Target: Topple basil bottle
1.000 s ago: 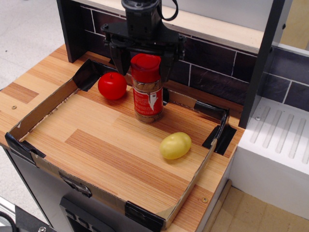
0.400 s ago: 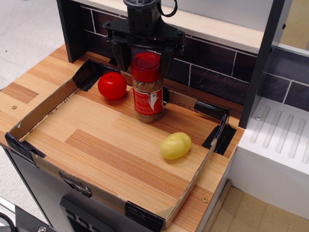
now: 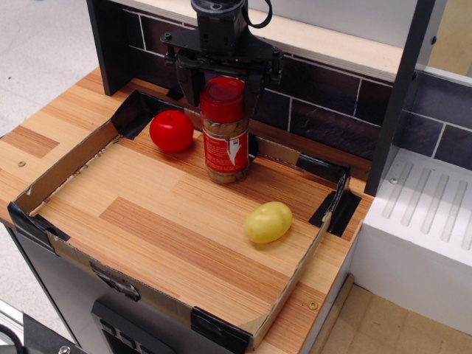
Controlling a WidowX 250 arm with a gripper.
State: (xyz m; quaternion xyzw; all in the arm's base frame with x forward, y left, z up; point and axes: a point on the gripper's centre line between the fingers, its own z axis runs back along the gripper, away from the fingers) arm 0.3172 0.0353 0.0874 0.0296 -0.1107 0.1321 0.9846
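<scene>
Toward the rear of the shallow cardboard tray [image 3: 70, 158], the basil bottle [image 3: 225, 131] stands upright on the wooden surface, its red cap uppermost and its red label with white mark facing the camera. Directly behind and above the cap hangs the gripper [image 3: 221, 81], its two dark fingers [image 3: 187, 82] spread wide, one showing on each side of the cap. Whether either finger touches the cap cannot be determined from this view. A red tomato [image 3: 172, 130] sits just beside the bottle on its camera-left side, close to the tray's back corner. A yellow potato-like object [image 3: 268, 222] lies well apart from the bottle, nearer the tray's front right wall. A dark tiled backsplash [image 3: 324, 96] runs behind the tray.
</scene>
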